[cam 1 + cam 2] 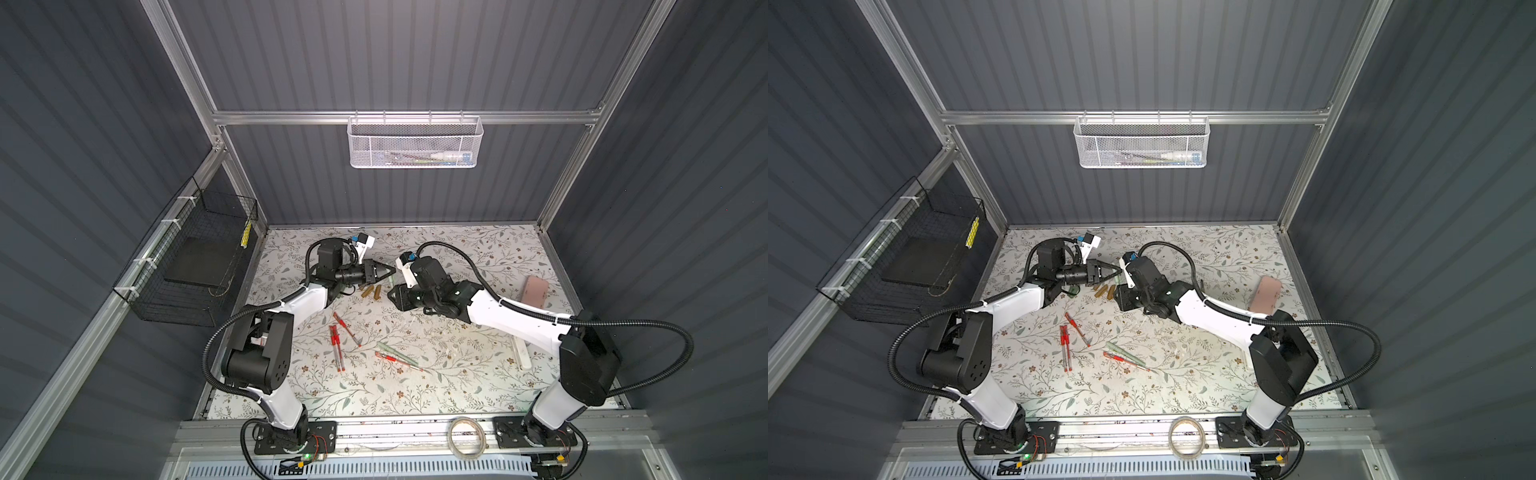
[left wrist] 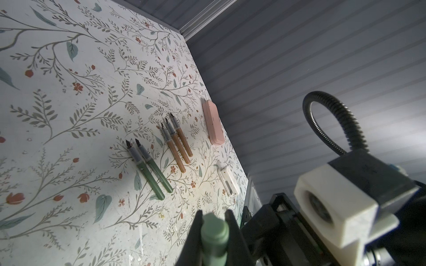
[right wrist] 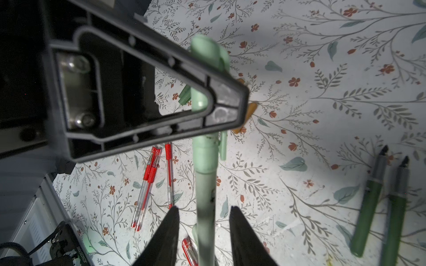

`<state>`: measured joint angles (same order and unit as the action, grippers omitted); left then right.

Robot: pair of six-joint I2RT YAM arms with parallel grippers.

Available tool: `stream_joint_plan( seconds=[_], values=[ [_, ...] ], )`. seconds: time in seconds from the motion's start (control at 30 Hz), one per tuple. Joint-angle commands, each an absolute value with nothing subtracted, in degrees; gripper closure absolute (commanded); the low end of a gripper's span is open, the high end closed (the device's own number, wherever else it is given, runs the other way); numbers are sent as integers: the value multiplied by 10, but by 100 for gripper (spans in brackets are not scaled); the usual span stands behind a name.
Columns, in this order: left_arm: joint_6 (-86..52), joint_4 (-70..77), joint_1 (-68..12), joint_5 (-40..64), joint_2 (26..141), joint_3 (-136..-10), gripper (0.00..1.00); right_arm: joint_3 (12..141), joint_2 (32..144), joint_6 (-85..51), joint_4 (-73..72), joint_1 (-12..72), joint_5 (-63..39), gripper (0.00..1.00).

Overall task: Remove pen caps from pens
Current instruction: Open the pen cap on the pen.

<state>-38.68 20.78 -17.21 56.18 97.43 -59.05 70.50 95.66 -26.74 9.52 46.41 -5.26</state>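
Grip check: green pen carried by its cap alone

Left gripper (image 2: 214, 216) is clamped on the green cap (image 2: 214, 232). The green pen (image 3: 205, 195) juts from it toward the right gripper (image 3: 205, 209), in the air over the far middle of the table (image 1: 457, 386). The right jaws stand apart, with a gap on either side of the barrel, touching nothing. Cap looks seated on the pen.

Risks, as I judge them:
- Only the cap's friction carries the barrel, so a jolt could drop it among the gold-brown caps (image 1: 372, 291) lying close by.
- If the right jaws close off-centre, the barrel gets knocked askew instead of gripped.
- A pull off the pen's axis could jam the cap.

Surface: smooth floral-print top, so a dropped pen would likely roll. Red-banded pens (image 1: 337, 345) lie near-centre with their caps on.

Room: grey ribbed walls, aluminium frame, white mesh basket (image 1: 415, 141) on the far wall, black wire basket (image 1: 187, 266) at left.
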Motion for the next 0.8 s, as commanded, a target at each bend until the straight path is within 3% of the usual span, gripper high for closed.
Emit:
stream_joint_plan(
  seconds=[0.0,0.3,0.47,0.77],
  values=[
    [-392,223,-174,582,970,-598,100,726,970,-260,90,456,-70,66],
    [-371,220,-174,576,972,-603,100,702,968,-261,80,451,-77,100],
    [-283,76,-160,523,976,-658,100,630,952,-294,54,459,-87,100],
    [-286,45,-66,488,972,-690,100,483,886,-340,22,486,-74,100]
  ],
)
